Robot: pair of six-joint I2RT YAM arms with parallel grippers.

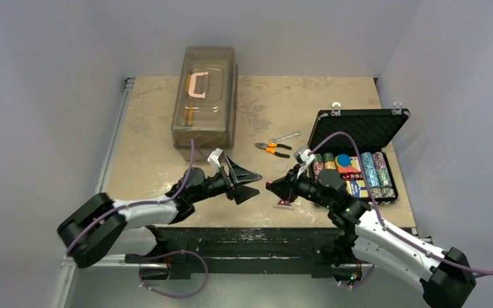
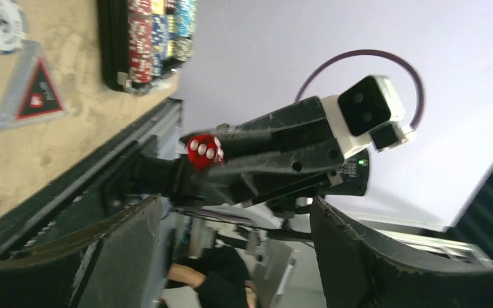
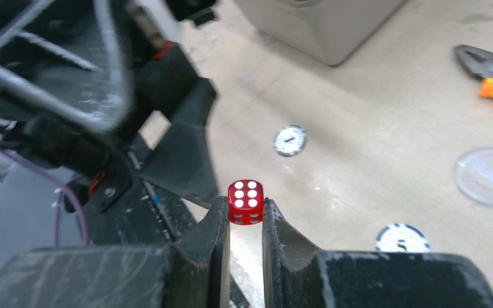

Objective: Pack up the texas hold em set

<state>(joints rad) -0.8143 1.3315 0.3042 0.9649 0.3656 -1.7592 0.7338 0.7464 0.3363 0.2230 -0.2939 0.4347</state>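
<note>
Right gripper [image 3: 245,215] clenched on the red die [image 3: 245,201], six-pip face toward the wrist camera, above the near part of the table [image 1: 154,128]. Left gripper [image 1: 257,183] released, jaws wide, facing the die, not touching it.

Step, as judged: stowing the die. Next move: swing right to the open black case [image 1: 359,128], lower beside the chips [image 1: 375,173], let go.

Round buttons [image 3: 290,140] beyond: print blurred; one shows "5" or "S".

Soft, even overhead light, weak shadows on the beige mottled tabletop [image 1: 147,128]. Right wrist view: motion blur smears the black left arm [image 3: 70,70] at 10 o'clock; the small red die [image 3: 245,201] is sharp.
</note>
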